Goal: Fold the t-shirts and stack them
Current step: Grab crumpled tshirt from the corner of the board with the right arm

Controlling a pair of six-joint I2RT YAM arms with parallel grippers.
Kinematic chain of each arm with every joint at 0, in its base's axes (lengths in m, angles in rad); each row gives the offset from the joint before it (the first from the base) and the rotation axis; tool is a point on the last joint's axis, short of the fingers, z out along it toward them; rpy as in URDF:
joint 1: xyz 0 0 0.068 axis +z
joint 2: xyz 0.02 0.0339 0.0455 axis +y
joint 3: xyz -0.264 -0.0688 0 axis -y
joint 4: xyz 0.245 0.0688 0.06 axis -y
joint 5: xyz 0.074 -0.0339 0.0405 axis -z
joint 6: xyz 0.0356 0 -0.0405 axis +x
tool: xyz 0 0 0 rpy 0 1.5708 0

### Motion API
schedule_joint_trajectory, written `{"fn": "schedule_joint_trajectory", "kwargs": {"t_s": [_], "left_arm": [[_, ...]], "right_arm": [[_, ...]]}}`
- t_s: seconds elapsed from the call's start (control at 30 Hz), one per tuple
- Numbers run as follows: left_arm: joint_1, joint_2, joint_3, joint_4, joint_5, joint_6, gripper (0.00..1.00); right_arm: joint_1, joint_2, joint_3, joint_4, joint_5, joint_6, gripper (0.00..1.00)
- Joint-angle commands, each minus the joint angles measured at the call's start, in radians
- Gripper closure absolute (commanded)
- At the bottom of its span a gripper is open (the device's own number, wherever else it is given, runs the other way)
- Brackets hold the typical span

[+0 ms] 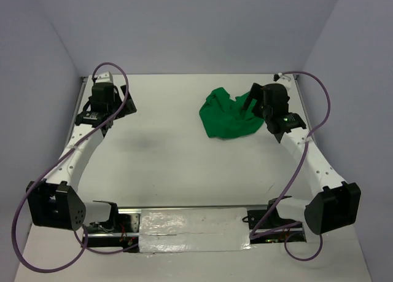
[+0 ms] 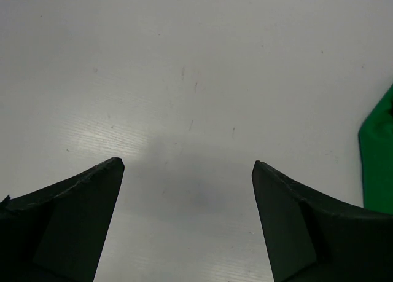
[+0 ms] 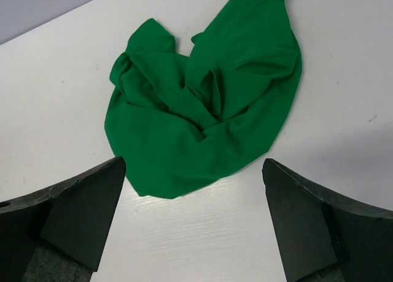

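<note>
The green t-shirt (image 1: 227, 116) lies crumpled in a heap on the white table, at the back right. In the right wrist view the t-shirt (image 3: 202, 110) fills the middle, bunched with folds. My right gripper (image 3: 193, 164) is open and empty, hovering well above the shirt; in the top view the right gripper (image 1: 250, 102) sits at the shirt's right side. My left gripper (image 2: 187, 164) is open and empty over bare table at the back left (image 1: 128, 102). A sliver of the t-shirt (image 2: 377, 153) shows at the right edge of the left wrist view.
The white table (image 1: 172, 153) is bounded by pale walls at the back and sides. A metal rail with foil tape (image 1: 190, 230) runs along the near edge between the arm bases. Purple cables (image 1: 319, 110) loop beside each arm.
</note>
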Motion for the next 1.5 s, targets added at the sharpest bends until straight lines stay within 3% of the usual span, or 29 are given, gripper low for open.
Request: {"fn": "schedule_joint_trajectory", "kwargs": {"t_s": [0.0, 0.43, 0.53, 0.8, 1.1, 1.23, 1.27, 1.33, 1.37, 1.4, 1.43, 1.47], "left_arm": [[-0.005, 0.024, 0.067, -0.006, -0.052, -0.01, 0.01], [-0.003, 0.017, 0.025, 0.022, -0.034, -0.042, 0.01], [-0.007, 0.015, 0.012, 0.031, -0.066, -0.085, 0.01], [-0.007, 0.079, 0.082, -0.15, -0.095, -0.136, 0.01], [-0.005, 0.043, 0.044, -0.142, -0.106, -0.12, 0.01], [-0.005, 0.044, 0.038, -0.139, -0.101, -0.128, 0.01], [-0.007, 0.044, 0.038, -0.139, -0.1, -0.128, 0.0], [-0.007, 0.043, 0.038, -0.141, -0.097, -0.134, 0.01], [-0.007, 0.043, 0.039, -0.145, -0.095, -0.137, 0.01], [-0.007, 0.038, 0.041, -0.147, -0.094, -0.139, 0.01], [-0.007, 0.035, 0.038, -0.145, -0.089, -0.139, 0.01], [-0.007, 0.032, 0.035, -0.142, -0.088, -0.14, 0.01]], "right_arm": [[0.005, 0.008, 0.03, 0.003, 0.035, 0.006, 0.0], [0.024, -0.043, -0.044, 0.015, -0.03, -0.031, 0.0], [0.023, 0.076, 0.008, -0.055, -0.039, 0.019, 0.0], [0.009, 0.483, 0.18, -0.082, -0.1, 0.104, 0.0], [-0.051, 0.733, 0.383, -0.105, -0.178, 0.136, 0.08], [-0.052, 0.802, 0.44, -0.121, -0.175, 0.138, 0.23], [-0.052, 0.815, 0.447, -0.123, -0.175, 0.139, 0.35], [-0.051, 0.821, 0.453, -0.121, -0.181, 0.145, 0.51], [-0.051, 0.816, 0.457, -0.118, -0.184, 0.144, 0.68], [-0.049, 0.813, 0.461, -0.118, -0.187, 0.144, 0.77], [-0.048, 0.81, 0.472, -0.123, -0.183, 0.144, 0.97], [-0.046, 0.806, 0.501, -0.143, -0.18, 0.145, 1.0]]}}
